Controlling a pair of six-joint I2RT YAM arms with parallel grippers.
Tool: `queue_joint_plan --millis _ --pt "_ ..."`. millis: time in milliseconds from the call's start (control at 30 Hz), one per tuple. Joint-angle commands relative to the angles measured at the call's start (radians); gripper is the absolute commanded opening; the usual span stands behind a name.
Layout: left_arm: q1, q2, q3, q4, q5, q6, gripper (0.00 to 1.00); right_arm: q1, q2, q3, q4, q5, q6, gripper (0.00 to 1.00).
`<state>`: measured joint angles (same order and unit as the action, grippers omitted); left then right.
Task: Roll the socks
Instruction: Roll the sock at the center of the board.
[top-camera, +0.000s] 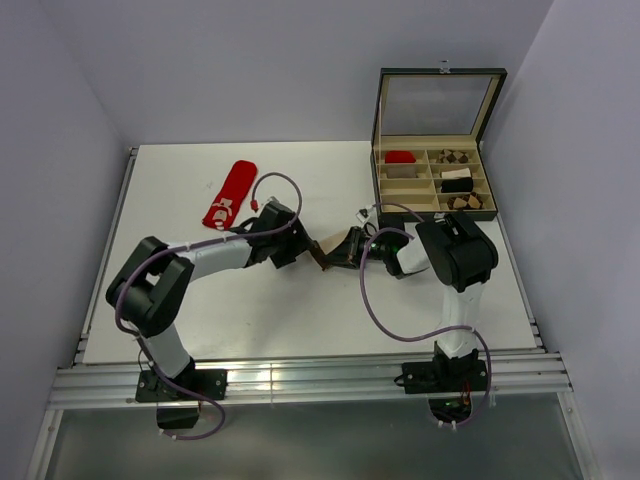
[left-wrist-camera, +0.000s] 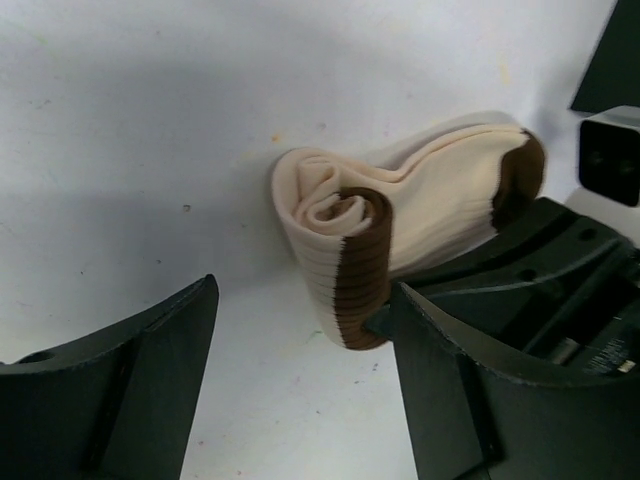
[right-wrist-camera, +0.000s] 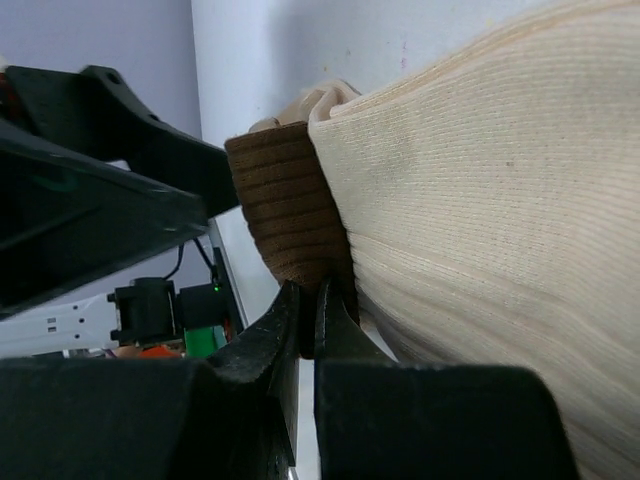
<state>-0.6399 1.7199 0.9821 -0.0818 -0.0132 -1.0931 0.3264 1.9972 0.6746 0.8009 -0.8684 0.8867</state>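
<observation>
Mid-table, the sock (left-wrist-camera: 420, 200) lies half rolled, its length running from my open, empty left gripper (left-wrist-camera: 305, 300), straddling the roll, rightward past my right gripper (right-wrist-camera: 308, 300), closed and seemingly pinching the rolled end.

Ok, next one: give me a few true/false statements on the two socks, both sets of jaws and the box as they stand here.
1. The right jaws are shut on the cream sock. True.
2. The left jaws are clamped on its rolled end. False: they stand open, one on either side of it.
3. The red sock lies unrolled on the table. True.
4. The lid of the box is raised. True.
5. The cream sock sits in the box. False: it is between the two arms, well short of the box.
</observation>
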Motion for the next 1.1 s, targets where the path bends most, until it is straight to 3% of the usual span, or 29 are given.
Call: queue_joint_plan --millis 0,400,567,700,833,867,967,1000,1067 --pt "-0.009 0.032 0.046 0.034 0.018 0.016 0.74 -0.007 0.061 -0.026 -0.167 0.057 -0.034 0.00" --pt "-0.012 0.109 0.075 0.039 0.018 0.039 0.71 -0.021 0.086 -0.009 -0.200 0.054 -0.046 0.00" --pt "-0.012 0.132 0.082 0.011 -0.014 0.048 0.64 -0.021 0.078 -0.009 -0.207 0.055 -0.052 0.00" --pt "-0.012 0.144 0.081 -0.028 -0.019 0.053 0.50 -0.023 0.064 -0.003 -0.236 0.066 -0.071 0.00" --pt "-0.012 0.138 0.090 -0.094 -0.037 0.062 0.19 -0.021 0.055 0.013 -0.276 0.078 -0.101 0.00" --pt "-0.012 0.133 0.092 -0.110 -0.042 0.073 0.17 -0.020 0.051 0.014 -0.279 0.077 -0.106 0.00" --pt "-0.012 0.118 0.096 -0.183 -0.065 0.096 0.10 0.000 0.035 0.034 -0.328 0.089 -0.132 0.11" --pt "-0.012 0.113 0.098 -0.200 -0.070 0.110 0.09 0.008 0.028 0.049 -0.344 0.095 -0.155 0.20" --pt "-0.012 0.096 0.090 -0.240 -0.079 0.125 0.07 0.029 -0.004 0.059 -0.371 0.111 -0.176 0.29"
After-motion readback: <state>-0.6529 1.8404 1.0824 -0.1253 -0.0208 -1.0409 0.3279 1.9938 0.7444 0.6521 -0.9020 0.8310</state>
